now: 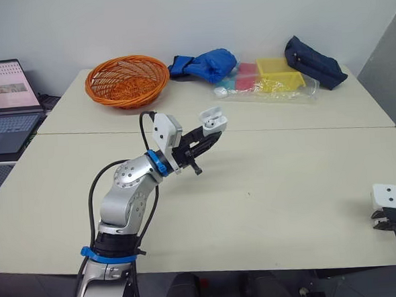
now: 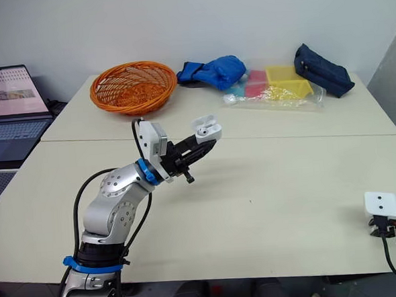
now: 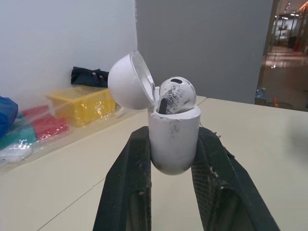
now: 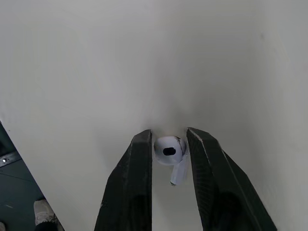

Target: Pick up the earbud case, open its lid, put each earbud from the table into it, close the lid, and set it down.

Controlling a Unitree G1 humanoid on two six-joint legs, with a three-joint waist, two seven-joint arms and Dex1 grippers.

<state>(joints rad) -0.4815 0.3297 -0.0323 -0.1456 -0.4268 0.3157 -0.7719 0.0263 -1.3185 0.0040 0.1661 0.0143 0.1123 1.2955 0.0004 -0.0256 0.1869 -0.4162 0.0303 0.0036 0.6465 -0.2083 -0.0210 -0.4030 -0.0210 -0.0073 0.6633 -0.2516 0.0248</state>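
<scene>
Two pairs of black fingers appear over a pale tabletop (image 1: 287,183). The left fingers (image 3: 136,163), raised at centre frame in the head views, clamp the white earbud case (image 3: 173,139) by its sides. Its lid (image 3: 127,82) stands hinged open, and a first earbud (image 3: 177,94) sits inside. The right fingers (image 4: 139,163), at the lower right corner near the tabletop's front edge, are closed narrowly on the head of a second earbud (image 4: 168,151), with its stem lying between them. Across the upper frame lie an orange basket (image 1: 126,80), a blue cloth bundle (image 1: 206,64), a yellow box (image 1: 279,73) and a dark pouch (image 1: 314,62). A laptop (image 1: 7,99) stands at upper left.
</scene>
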